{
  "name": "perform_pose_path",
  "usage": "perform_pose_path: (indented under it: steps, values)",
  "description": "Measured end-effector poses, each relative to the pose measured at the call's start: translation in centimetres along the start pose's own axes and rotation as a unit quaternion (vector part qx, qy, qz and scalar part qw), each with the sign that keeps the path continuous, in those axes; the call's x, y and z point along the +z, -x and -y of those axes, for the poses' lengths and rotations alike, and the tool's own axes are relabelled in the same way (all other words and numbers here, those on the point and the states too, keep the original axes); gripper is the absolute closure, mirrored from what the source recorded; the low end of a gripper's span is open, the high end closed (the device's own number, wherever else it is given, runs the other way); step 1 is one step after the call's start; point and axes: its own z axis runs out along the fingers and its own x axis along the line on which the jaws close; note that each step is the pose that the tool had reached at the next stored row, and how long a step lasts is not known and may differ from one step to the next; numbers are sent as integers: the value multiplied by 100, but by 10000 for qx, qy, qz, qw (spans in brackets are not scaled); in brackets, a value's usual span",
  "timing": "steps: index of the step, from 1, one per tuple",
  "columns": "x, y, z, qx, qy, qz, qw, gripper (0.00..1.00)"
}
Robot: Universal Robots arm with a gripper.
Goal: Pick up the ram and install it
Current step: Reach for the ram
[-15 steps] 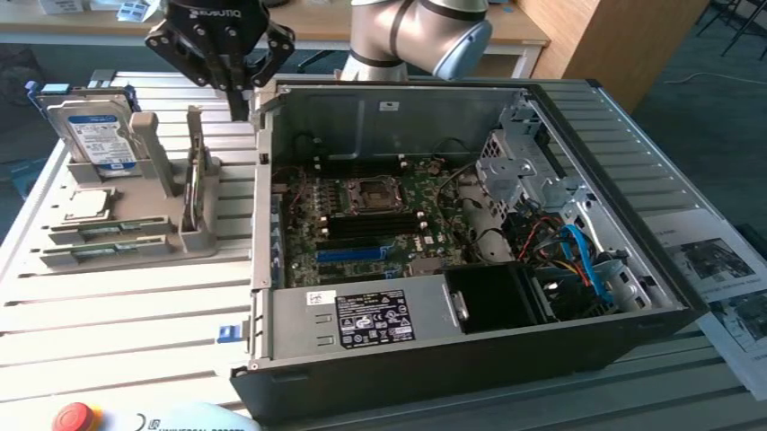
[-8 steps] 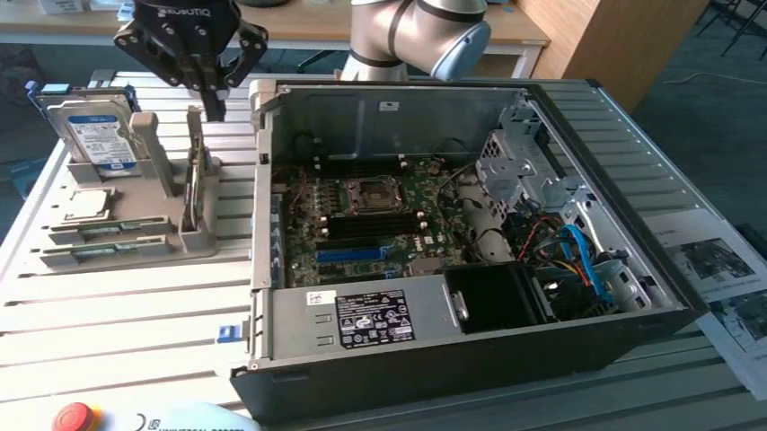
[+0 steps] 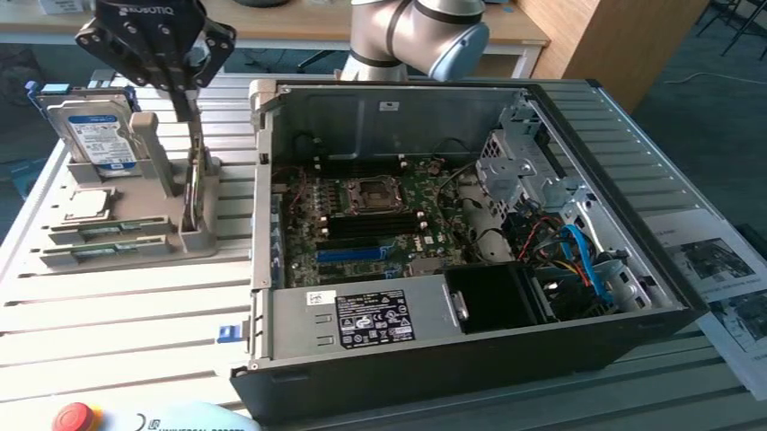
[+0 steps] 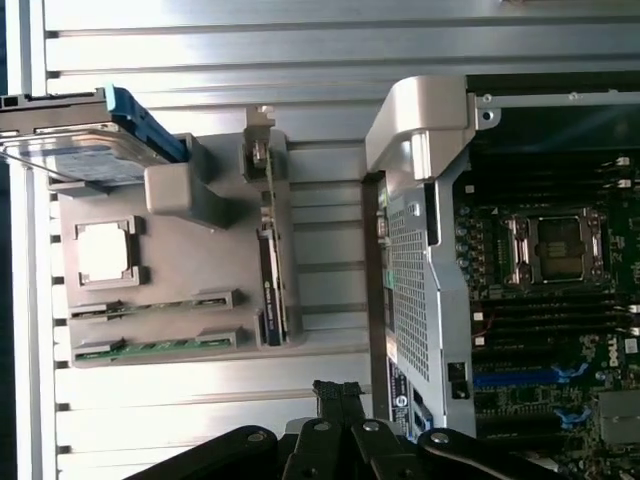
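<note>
Standing on edge in the front slots of a grey plastic holder: two long, narrow green ram sticks, not yet lifted. Above them and apart, black metal fingers closed together, gripping nothing. Beside the holder on the slatted aluminium table, open black computer case with bare green motherboard.

Open computer case, hard drive, CPU chip
</note>
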Motion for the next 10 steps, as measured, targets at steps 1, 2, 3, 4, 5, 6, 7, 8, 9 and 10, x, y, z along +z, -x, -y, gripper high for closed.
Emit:
perform_pose_path:
  steps: [1, 2, 3, 4, 5, 6, 7, 8, 9, 10]
  values:
    - [-1, -35, 2, 0, 0, 0, 10000, 90]
    - [-2, -69, 5, 0, 0, 0, 10000, 90]
    - [-3, -103, 7, 1, 0, 0, 10000, 90]
    - [-4, -137, 10, 1, 0, 0, 10000, 90]
    - [-4, -170, 12, 1, 0, 0, 10000, 90]
    - [-5, -205, 15, 1, 0, 0, 10000, 90]
    - [-6, -238, 17, 0, 0, 0, 10000, 90]
    - [-7, -270, 20, 0, 0, 0, 10000, 90]
    - [-8, -301, 22, 0, 0, 0, 10000, 90]
    - [-8, -332, 24, 0, 0, 0, 10000, 90]
